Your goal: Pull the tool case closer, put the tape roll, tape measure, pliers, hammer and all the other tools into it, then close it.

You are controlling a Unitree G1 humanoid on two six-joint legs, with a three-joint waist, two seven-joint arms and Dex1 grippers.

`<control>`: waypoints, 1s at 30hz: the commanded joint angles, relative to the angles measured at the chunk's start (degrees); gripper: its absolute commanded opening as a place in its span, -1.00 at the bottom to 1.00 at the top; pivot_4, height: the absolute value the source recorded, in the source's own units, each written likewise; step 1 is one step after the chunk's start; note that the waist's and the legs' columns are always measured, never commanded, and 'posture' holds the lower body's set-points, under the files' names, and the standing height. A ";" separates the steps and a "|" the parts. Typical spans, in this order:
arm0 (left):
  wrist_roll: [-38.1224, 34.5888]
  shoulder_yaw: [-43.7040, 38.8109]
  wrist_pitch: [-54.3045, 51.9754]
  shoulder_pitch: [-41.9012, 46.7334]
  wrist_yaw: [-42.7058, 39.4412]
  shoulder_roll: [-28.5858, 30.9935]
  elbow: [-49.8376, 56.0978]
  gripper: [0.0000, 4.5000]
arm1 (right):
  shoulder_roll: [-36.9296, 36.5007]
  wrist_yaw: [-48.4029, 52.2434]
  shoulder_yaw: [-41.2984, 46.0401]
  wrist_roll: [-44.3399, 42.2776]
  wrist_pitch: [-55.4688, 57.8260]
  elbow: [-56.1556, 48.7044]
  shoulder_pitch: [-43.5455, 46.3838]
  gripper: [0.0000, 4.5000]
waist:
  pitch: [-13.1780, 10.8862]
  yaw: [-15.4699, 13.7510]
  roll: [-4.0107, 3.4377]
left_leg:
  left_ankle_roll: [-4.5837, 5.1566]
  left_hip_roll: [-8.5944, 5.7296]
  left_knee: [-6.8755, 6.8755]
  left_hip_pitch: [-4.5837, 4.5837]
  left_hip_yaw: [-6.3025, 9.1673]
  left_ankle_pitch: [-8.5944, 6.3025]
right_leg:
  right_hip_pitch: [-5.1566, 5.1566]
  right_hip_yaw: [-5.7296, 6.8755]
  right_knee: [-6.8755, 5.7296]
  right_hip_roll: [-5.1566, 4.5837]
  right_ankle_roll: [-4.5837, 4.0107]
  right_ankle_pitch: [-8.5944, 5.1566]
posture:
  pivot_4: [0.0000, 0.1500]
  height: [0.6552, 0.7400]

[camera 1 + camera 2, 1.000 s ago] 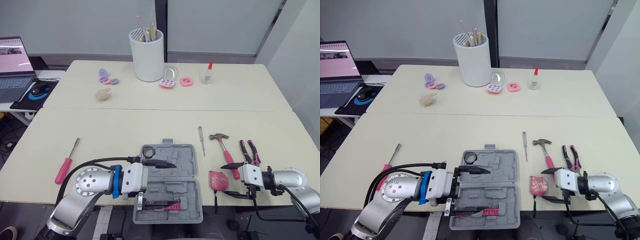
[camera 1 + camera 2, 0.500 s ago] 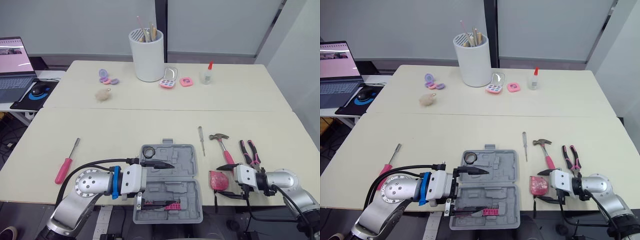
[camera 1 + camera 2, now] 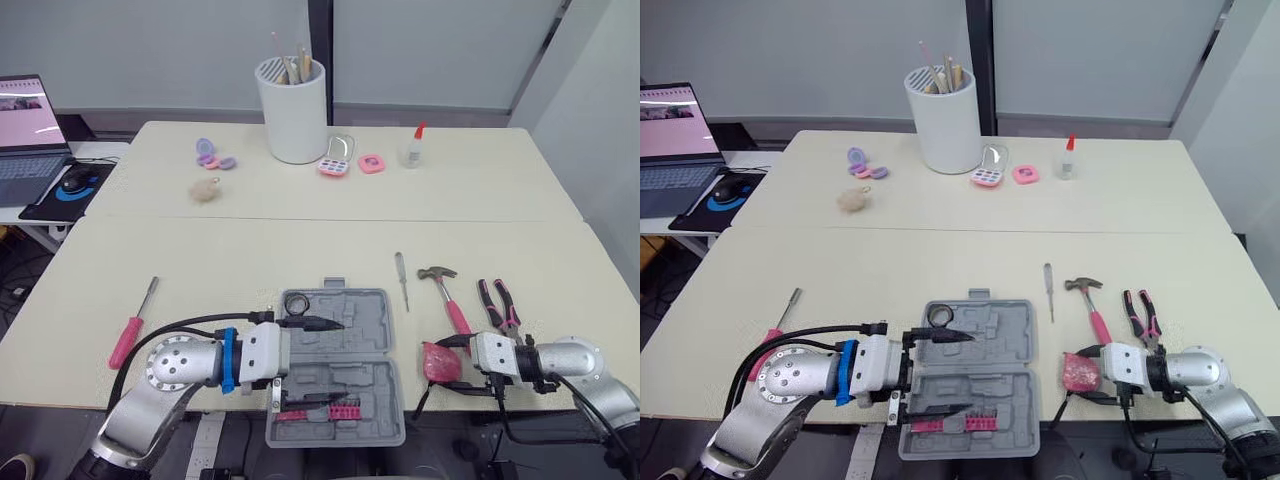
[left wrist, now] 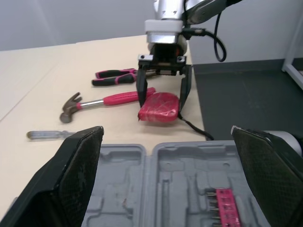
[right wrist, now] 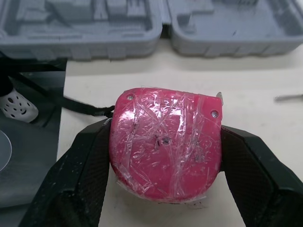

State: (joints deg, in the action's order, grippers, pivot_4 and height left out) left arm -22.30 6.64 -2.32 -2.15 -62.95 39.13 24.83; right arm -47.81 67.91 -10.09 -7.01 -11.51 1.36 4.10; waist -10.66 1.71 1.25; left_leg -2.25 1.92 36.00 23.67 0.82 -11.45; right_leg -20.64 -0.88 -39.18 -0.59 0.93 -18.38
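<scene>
Change noted: over the last second the right claw has advanced from just right of the tape measure to straddle it, and its fingers have drawn in. The left claw shows little change.

Lower right of the head view: the tape measure rests on the bench, close to the near edge and just right of the tool case. The right claw is closed to the tape measure's width. The right wrist view shows a finger against each side, but whether the grip is firm cannot be confirmed. The tape measure is not yet lifted.

Lower centre: the case lies open and flat at the near edge. A pink bit set sits in its near half and a black ring, apparently the tape roll, in its far left pocket. The left claw is spread wide over the case's left side, holding nothing.

Mid frame: the hammer, pliers and a slim screwdriver lie right of the case. A pink-handled screwdriver lies well to its left.

Assessment: the tape measure pickup is the step in hand. Four tools and the closing remain outstanding.
</scene>
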 commanded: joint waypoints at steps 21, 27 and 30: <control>-6.61 -10.08 -14.00 1.99 4.92 3.79 0.41 1.00 | 11.23 -3.00 -25.84 19.47 38.13 -9.39 34.46 0.38 | 0.00 -0.26 0.01 | 0.00 -0.21 0.01 0.21 0.06 0.00 | -0.25 0.09 -0.12 -0.23 -0.04 0.03 | 1.00 1.00; -5.45 -10.00 -12.45 1.60 4.33 3.59 -0.56 1.00 | 14.65 -4.83 -27.65 23.27 35.72 -4.09 34.88 0.38 | 0.00 0.01 0.01 | -0.01 -0.20 0.02 0.23 -0.05 0.01 | -0.52 -0.02 -0.48 -0.21 -0.04 0.03 | 1.00 1.00; -4.96 -9.83 -11.61 1.16 4.09 3.48 -0.80 1.00 | 15.91 -5.43 -27.47 24.42 34.21 -2.08 35.06 0.38 | 0.00 0.02 0.01 | -0.01 -0.19 0.03 0.22 -0.07 0.01 | -0.59 -0.05 -0.64 -0.21 -0.07 0.01 | 1.00 1.00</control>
State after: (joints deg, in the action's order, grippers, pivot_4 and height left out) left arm -27.46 -2.61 -15.31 -0.94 -58.42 42.59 23.79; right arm -32.40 63.21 -38.18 16.83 24.06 -0.45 37.76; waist -10.66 1.73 1.26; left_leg -2.26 1.73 36.04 23.89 0.74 -11.44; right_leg -21.25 -0.92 -39.86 -0.80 0.85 -18.38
